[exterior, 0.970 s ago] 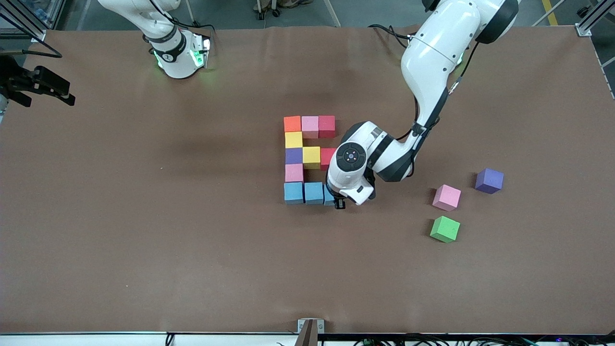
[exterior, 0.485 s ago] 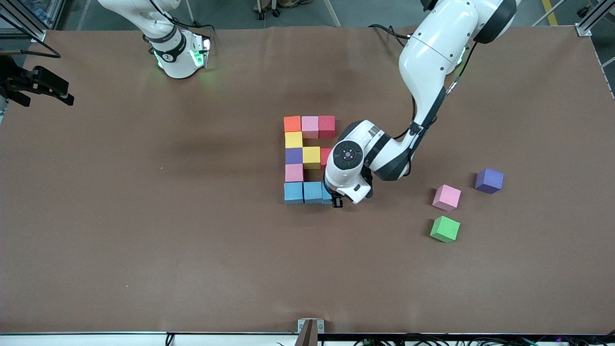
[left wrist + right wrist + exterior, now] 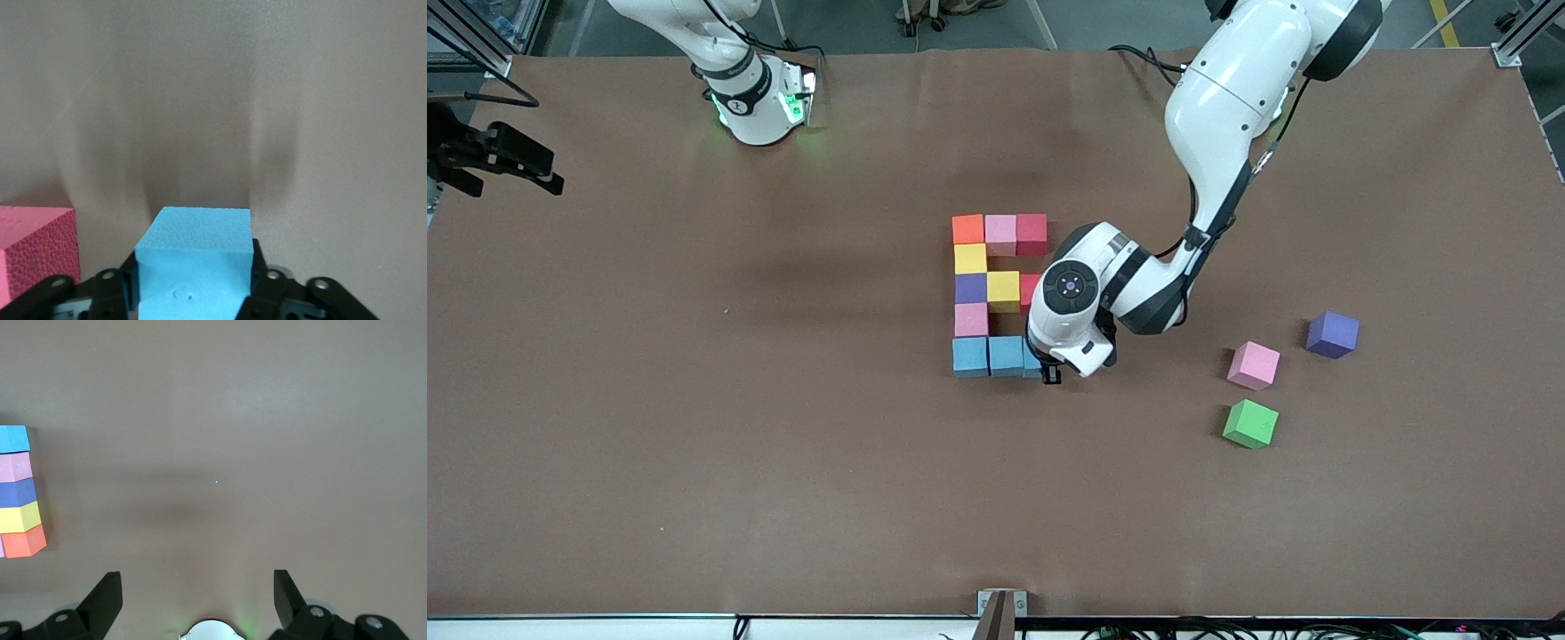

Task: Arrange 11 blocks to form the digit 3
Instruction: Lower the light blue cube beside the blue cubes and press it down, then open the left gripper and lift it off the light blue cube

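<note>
Light blue block [image 3: 193, 257] sits between left tool's [image 3: 193, 293] fingers, grip unclear; right tool [image 3: 197, 597] spread.

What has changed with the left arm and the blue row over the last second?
The left gripper slid its light blue block toward the right arm's end of the table, up against the other two light blue blocks, and has stopped there. Its fingers flank the block; whether they have let go cannot be told. The rest of the digit 3, the loose cubes and the waiting right gripper, which is open, stayed put.
</note>
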